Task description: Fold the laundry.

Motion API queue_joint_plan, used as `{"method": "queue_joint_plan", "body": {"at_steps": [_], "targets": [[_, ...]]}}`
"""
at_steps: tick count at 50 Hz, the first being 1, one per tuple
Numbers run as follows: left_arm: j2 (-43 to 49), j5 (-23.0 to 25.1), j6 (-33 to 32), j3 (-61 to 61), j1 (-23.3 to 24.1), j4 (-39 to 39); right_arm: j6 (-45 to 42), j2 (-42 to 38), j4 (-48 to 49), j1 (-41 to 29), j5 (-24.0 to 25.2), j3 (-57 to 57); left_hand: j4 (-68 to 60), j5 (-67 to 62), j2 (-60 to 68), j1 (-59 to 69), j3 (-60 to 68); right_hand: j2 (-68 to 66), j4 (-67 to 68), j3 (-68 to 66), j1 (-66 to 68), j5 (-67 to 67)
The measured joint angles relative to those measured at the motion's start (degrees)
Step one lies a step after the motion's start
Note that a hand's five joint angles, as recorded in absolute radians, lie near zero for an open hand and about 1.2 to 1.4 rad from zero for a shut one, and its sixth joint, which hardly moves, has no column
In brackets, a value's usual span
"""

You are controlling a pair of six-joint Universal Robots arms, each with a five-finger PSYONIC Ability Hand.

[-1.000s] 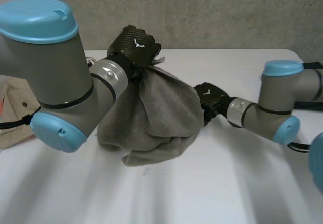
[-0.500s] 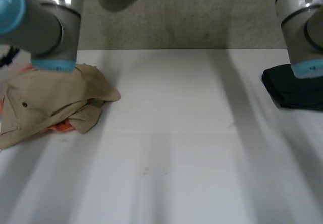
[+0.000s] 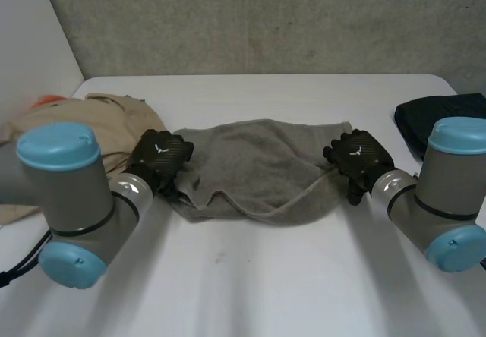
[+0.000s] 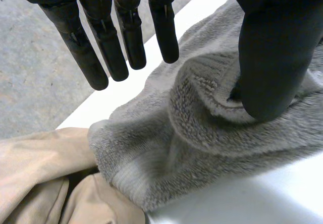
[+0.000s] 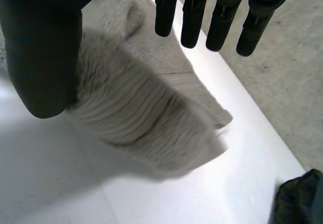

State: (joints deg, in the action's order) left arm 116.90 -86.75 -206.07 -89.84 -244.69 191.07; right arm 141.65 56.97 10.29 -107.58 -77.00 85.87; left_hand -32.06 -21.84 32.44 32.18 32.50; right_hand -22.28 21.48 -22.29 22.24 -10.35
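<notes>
A grey towel [image 3: 258, 166] lies spread across the middle of the white table [image 3: 250, 276], with its front edge rumpled and partly turned over. My left hand [image 3: 159, 155] is at the towel's left end. In the left wrist view my left hand [image 4: 126, 32] has straight fingers held above the towel [image 4: 192, 133], and its thumb rests on a raised fold. My right hand [image 3: 357, 155] is at the towel's right end. There my right hand [image 5: 192, 12] is open too, its fingers and thumb hovering over the towel's [image 5: 141, 113] corner without gripping it.
A beige garment [image 3: 99, 124] with something orange under it is heaped at the table's left and touches the towel's left end [image 4: 45, 178]. A black cloth [image 3: 437, 117] lies at the right edge [image 5: 298, 199]. A concrete wall stands behind the table.
A second ago both hands held the towel bunched up above the table, then lifted it mostly out of sight. Now it lies spread on the table and both hands have opened.
</notes>
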Motion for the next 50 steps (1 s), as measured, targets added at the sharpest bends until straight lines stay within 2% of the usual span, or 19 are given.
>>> {"method": "queue_joint_plan", "body": {"at_steps": [7,14,18,23,28,33,35,37,40,42,43,45,50], "targets": [[-3.7,-0.2,-0.1,3.8,0.1,-7.6,3.8,6.1,-3.7,0.8,-0.2,-1.6,5.0,5.0,-4.7,-4.5,-4.7,2.6,-3.3,4.6,-2.9,3.9],[-4.6,0.4,-1.0,7.6,0.2,-11.6,6.8,7.9,-20.3,1.7,0.3,-12.7,7.7,7.7,-7.3,-6.6,-7.3,2.6,-3.3,4.6,-2.9,3.8],[-3.8,0.6,-3.1,8.9,0.3,-13.5,6.9,4.0,-31.3,2.0,0.8,-22.1,7.7,7.7,-7.3,-6.6,-7.3,2.5,-3.2,4.0,-2.8,1.7],[-1.4,0.7,-8.9,10.0,0.6,-15.6,5.9,-2.2,-39.1,2.0,1.0,-30.8,8.1,8.0,-7.7,-6.6,-7.3,2.5,-1.1,1.6,-2.7,-1.0],[0.9,0.8,-16.3,10.4,0.5,-16.9,2.3,-8.3,-42.4,2.1,0.6,-35.1,11.5,11.4,-11.3,-10.8,-11.4,2.5,-1.1,1.6,-2.7,-1.2],[3.4,1.0,-20.8,10.4,0.2,-17.2,-2.4,-13.1,-42.6,2.2,-0.2,-36.3,13.3,13.6,-13.4,-12.5,-13.5,1.7,0.9,-0.3,-0.2,-2.9],[4.0,1.1,-21.3,10.4,0.1,-17.2,-3.0,-13.8,-42.5,2.2,-0.3,-36.4,13.3,13.6,-13.4,-12.5,-13.5,-0.1,2.2,-1.5,1.4,-4.0],[5.6,1.8,-22.1,10.6,-0.1,-17.1,-4.1,-15.6,-41.2,2.2,-0.8,-36.4,12.6,12.5,-12.6,-11.6,-12.7,-9.2,10.3,-9.4,9.6,-11.7],[6.8,3.2,-22.2,10.7,-0.3,-16.9,-4.3,-16.7,-38.9,2.2,-1.2,-35.9,-1.1,-1.3,1.5,3.4,1.5,-26.7,27.0,-26.3,27.4,-27.8],[7.1,4.1,-21.9,10.9,-0.4,-16.5,-3.8,-16.7,-36.6,2.2,-1.4,-35.4,-20.3,-20.2,20.0,24.2,19.7,-41.2,41.3,-40.5,40.1,-42.0],[7.1,4.3,-21.8,11.0,-0.4,-16.3,-3.4,-16.5,-35.2,2.3,-1.4,-35.1,-28.4,-28.2,28.1,31.6,27.7,-43.7,43.9,-43.0,41.6,-44.2],[6.7,4.8,-21.1,11.3,-0.4,-15.3,-1.9,-15.6,-31.5,2.6,-1.7,-33.9,-35.0,-33.5,34.8,34.5,34.3,-45.3,46.5,-45.3,41.6,-45.2],[2.4,4.6,-16.8,12.1,-0.4,-12.4,1.9,-9.5,-23.8,4.6,-2.1,-28.9,-36.5,-33.5,36.0,34.5,35.6,-45.3,47.0,-45.5,41.6,-45.2]]}}
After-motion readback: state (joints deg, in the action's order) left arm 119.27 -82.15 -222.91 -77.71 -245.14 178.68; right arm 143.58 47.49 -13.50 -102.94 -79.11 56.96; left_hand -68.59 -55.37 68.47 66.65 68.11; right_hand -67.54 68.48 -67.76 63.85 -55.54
